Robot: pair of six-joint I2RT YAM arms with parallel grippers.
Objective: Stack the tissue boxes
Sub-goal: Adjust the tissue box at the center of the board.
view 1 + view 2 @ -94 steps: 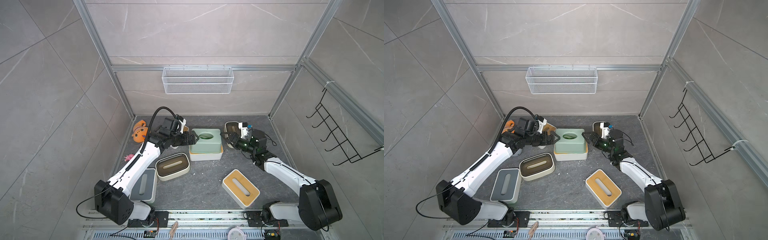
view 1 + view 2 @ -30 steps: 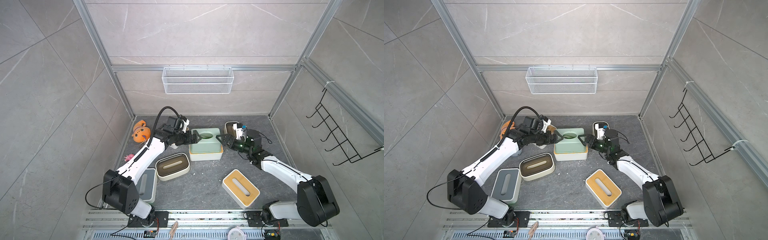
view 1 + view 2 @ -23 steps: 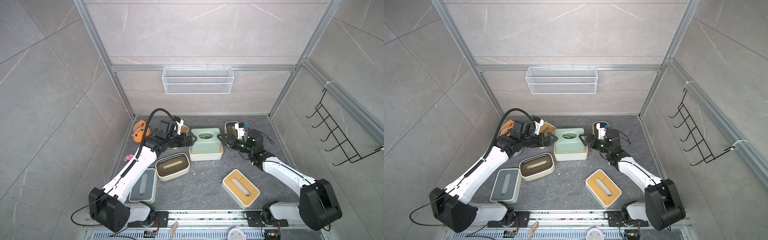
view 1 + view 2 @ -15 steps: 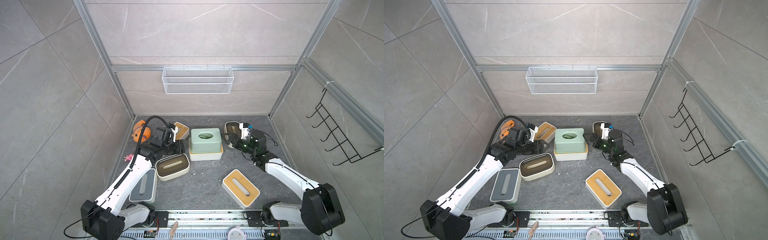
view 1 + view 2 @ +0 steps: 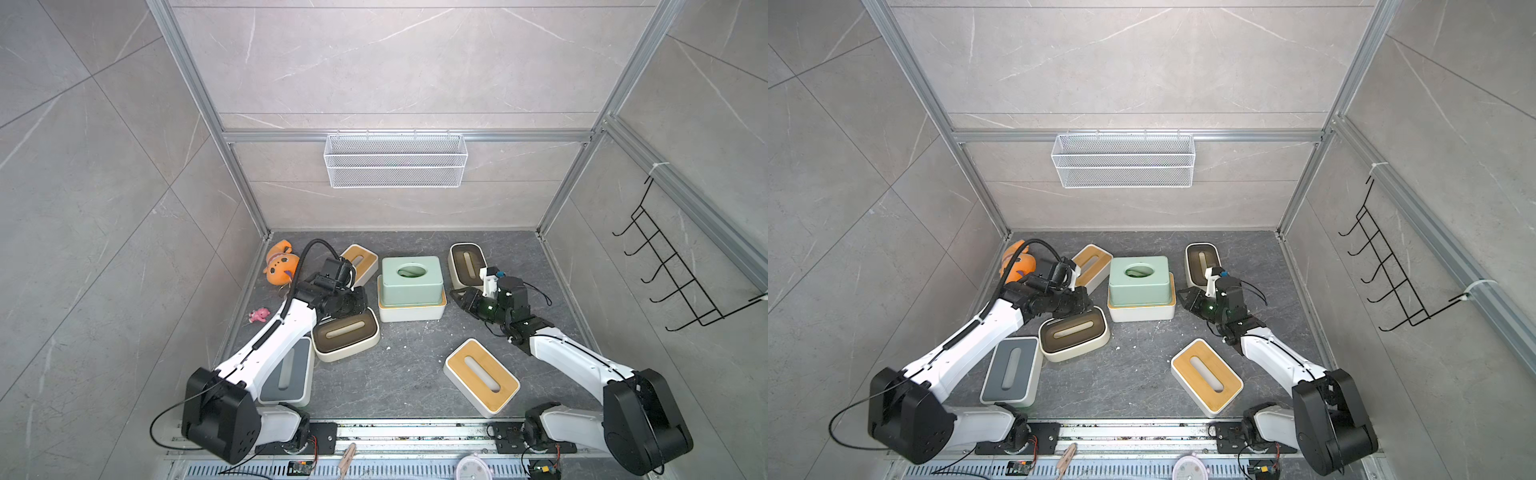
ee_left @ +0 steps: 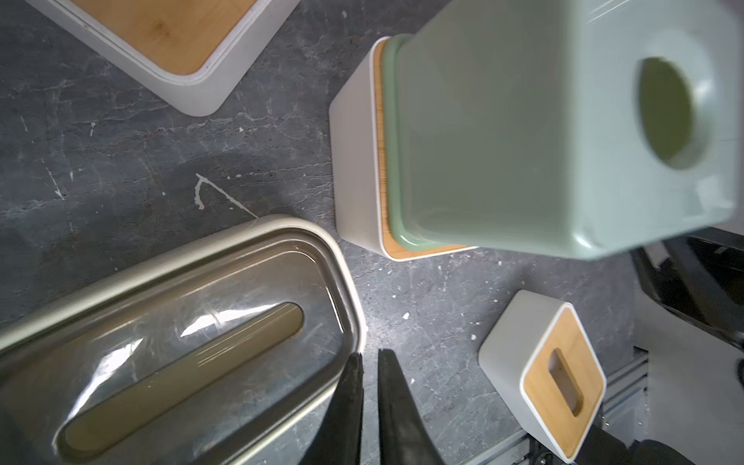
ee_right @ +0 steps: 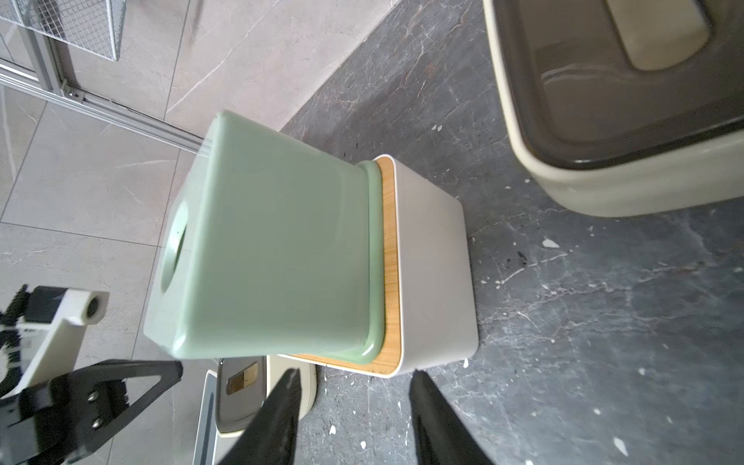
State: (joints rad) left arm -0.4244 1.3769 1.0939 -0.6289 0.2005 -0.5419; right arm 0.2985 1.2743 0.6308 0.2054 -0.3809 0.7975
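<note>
A pale green tissue box [image 5: 411, 280] [image 5: 1140, 280] sits stacked on a white box with a bamboo lid [image 5: 411, 311] in the middle of the floor. My left gripper [image 5: 355, 302] [image 6: 368, 354] hovers over the corner of a cream box with a brown lid [image 5: 345, 334] [image 6: 169, 330], shut and empty. To the right of the stack my right gripper [image 5: 456, 295] [image 7: 356, 374] is open, holding nothing. Further tissue boxes lie around: bamboo-lidded ones at back left [image 5: 359, 257] and front right [image 5: 482, 376], a grey-lidded one [image 5: 286, 372], and a cream one at back right [image 5: 467, 264].
An orange plush toy [image 5: 280, 268] and a small pink toy [image 5: 259, 314] lie by the left wall. A white wire basket [image 5: 395, 166] hangs on the back wall and a black hook rack [image 5: 673, 270] on the right wall.
Both grippers have drawn back from the sides of the green box and narrowed their jaws. The left arm has swung over the cream box. The green box stays on the white box.
</note>
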